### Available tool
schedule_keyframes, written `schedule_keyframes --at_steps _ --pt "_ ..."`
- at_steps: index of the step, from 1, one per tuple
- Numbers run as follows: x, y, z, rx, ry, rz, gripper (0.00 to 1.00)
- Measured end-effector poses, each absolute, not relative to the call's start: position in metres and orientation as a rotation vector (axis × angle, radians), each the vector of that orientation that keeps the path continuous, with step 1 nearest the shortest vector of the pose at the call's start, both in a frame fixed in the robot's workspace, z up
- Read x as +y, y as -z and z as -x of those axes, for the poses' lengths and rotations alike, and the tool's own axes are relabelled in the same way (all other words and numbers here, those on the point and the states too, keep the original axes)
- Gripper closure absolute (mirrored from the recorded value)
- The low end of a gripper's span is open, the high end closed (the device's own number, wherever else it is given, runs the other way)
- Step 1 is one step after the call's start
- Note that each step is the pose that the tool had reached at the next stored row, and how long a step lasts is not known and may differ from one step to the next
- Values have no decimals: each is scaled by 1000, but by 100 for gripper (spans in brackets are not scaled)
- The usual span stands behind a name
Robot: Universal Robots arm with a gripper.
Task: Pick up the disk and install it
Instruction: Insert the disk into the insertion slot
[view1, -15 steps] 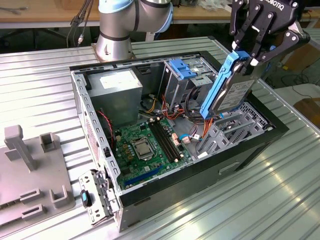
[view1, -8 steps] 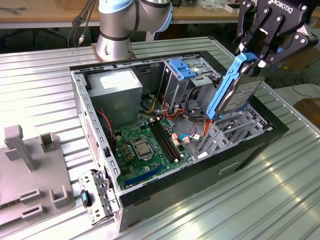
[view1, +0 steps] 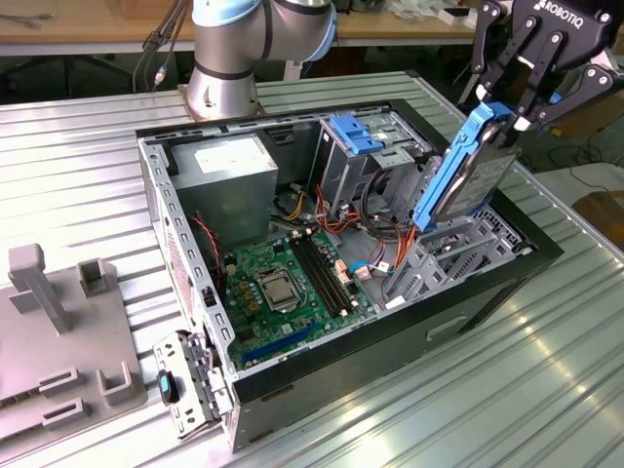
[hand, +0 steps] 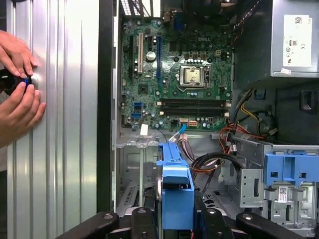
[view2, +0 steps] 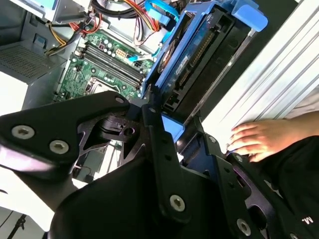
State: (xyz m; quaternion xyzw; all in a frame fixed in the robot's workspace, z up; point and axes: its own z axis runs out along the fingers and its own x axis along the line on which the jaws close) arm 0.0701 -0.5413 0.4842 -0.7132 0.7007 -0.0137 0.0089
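Note:
The disk [view1: 466, 171], a dark drive in a bright blue carrier, hangs on edge and tilted above the grey drive cage [view1: 444, 255] at the exterior view's right end of the open computer case [view1: 185, 253]. My gripper [view1: 514, 115] is shut on its upper end, black fingers [view1: 531, 73] on both sides of the blue tab. In the second wrist view the disk [view2: 199, 55] reaches away from the gripper [view2: 158, 118] over the case. In the first wrist view the carrier's blue end [hand: 175, 185] sits between the fingers, over the cage.
Inside the case lie a green motherboard [view1: 283, 278], a grey power supply [view1: 232, 171], loose cables [view1: 336, 219] and a paler blue bracket [view1: 356, 135]. A person's hands [hand: 17, 84] rest on the metal table beside the case. A grey fixture [view1: 58, 322] stands at the exterior view's left.

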Motion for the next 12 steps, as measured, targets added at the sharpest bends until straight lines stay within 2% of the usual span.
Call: schedule_keyframes --at_steps 12 --pt "-543 -482 -76 2190 43 2227 63"
